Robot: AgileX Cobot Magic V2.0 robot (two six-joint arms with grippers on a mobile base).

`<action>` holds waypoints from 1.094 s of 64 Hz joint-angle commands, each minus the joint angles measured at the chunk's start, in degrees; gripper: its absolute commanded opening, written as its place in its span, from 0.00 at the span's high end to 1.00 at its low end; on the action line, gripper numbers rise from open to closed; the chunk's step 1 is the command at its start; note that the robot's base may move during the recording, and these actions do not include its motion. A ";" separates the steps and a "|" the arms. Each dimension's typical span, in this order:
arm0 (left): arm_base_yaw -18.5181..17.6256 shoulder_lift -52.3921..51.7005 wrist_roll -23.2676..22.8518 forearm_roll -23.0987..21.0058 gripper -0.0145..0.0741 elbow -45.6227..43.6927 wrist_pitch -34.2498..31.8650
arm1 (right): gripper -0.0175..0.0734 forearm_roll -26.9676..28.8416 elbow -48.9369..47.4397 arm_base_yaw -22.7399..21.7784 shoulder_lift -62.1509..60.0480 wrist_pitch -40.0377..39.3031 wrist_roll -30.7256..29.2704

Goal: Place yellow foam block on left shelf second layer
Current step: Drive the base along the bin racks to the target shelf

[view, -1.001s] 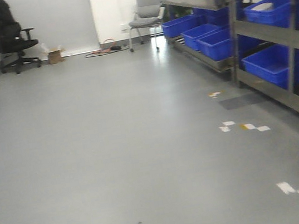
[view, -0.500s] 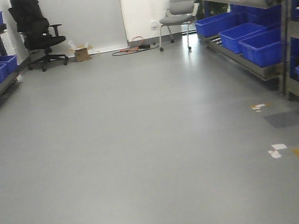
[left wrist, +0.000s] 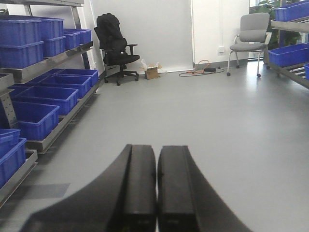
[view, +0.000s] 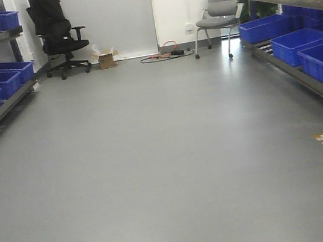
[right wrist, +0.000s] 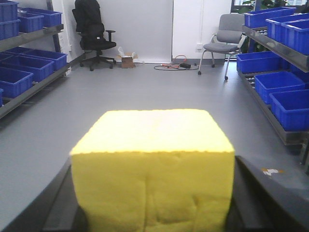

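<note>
Pinching the yellow foam block (right wrist: 153, 169) by its sides, the right hand (right wrist: 153, 198) holds it level, with one flat face toward the wrist camera. The block is near-cubic, with no clear long axis. The left hand (left wrist: 156, 193) is pressed together. Ahead-left of it, blue bins (left wrist: 36, 113) line the left shelf (left wrist: 46, 64), their contents unseen. Since a second ago the front view has swung left, and the black chair (view: 60, 35) now sits further right in it.

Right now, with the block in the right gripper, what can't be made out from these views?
- Right wrist view: the yellow foam block fills the lower middle of the frame, hiding where the right gripper touches it; its underside is cut off below.
- Left wrist and front views: the left shelf is cut by the frame edges, so its layers cannot be counted.
- Upper blue bins: walls hide their contents.
- Cardboard box at far wall: too small.
</note>
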 commanded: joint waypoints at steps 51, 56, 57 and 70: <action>-0.55 -1.02 -0.27 -0.35 0.68 1.43 -4.66 | 0.25 -0.12 -1.70 -0.32 0.37 -5.27 -0.69; -0.55 -1.02 -0.27 -0.35 0.68 1.43 -4.66 | 0.25 -0.12 -1.70 -0.32 0.37 -5.27 -0.69; -0.55 -1.02 -0.27 -0.35 0.68 1.43 -4.66 | 0.25 -0.12 -1.70 -0.32 0.37 -5.27 -0.69; -0.55 -1.02 -0.27 -0.35 0.68 1.43 -4.66 | 0.25 -0.12 -1.70 -0.32 0.37 -5.27 -0.69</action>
